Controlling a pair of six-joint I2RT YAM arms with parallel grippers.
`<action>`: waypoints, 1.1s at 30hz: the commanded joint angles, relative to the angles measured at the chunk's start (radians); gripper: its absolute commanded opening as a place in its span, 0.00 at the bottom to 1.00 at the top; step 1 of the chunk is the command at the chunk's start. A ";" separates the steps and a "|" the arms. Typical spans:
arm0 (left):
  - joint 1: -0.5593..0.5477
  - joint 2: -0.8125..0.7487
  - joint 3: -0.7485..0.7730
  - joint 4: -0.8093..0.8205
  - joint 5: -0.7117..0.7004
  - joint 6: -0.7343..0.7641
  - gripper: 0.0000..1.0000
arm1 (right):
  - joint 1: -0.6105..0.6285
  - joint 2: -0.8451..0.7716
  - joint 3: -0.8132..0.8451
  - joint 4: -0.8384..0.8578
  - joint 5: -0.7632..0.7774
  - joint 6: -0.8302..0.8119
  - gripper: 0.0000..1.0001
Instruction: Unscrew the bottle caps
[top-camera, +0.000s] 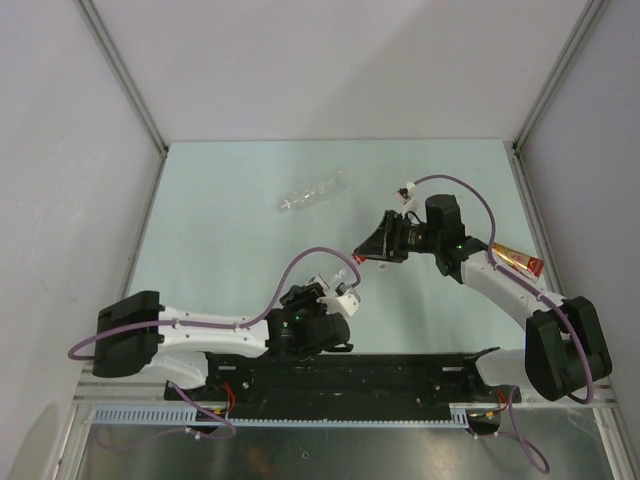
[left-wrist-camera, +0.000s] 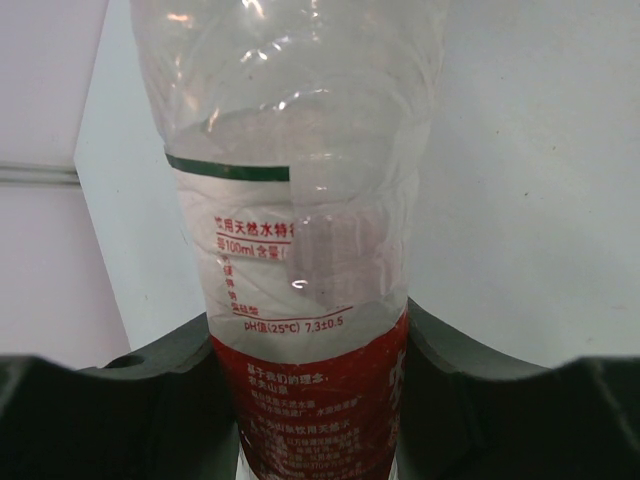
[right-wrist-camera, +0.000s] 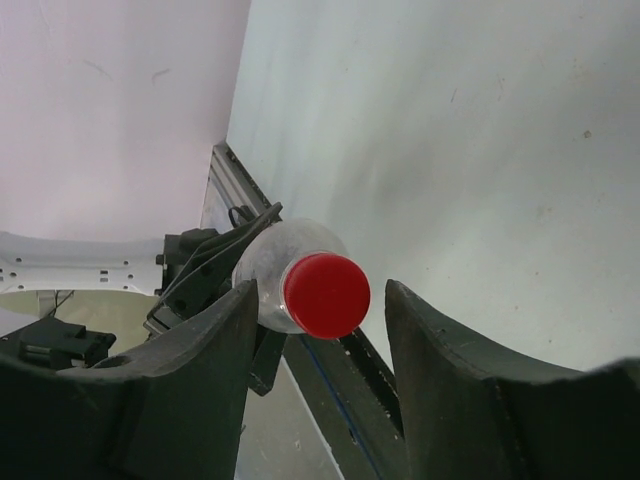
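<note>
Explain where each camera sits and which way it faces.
Top external: above and behind, looking down on the table; both arms show.
Left wrist: on the left arm, facing the red-label bottle held in the left gripper.
Right wrist: on the right arm, facing the red cap, flanked by the open right gripper.
Shared: both wrist views show that bottle.

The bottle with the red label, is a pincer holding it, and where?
Yes. The left pincer grips the bottle around its red label. The right pincer only straddles the red cap.

Bright, even light; soft shadows; wrist views blurry.
</note>
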 joint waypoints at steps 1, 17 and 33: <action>-0.014 0.003 0.039 0.010 -0.046 -0.023 0.00 | 0.005 0.006 0.012 0.020 0.005 0.008 0.55; -0.023 -0.008 0.033 -0.021 -0.030 -0.095 0.00 | 0.018 0.003 0.012 0.072 -0.072 0.003 0.01; -0.012 -0.056 0.008 0.050 0.231 -0.100 0.00 | 0.052 -0.097 0.011 0.060 -0.080 -0.097 0.00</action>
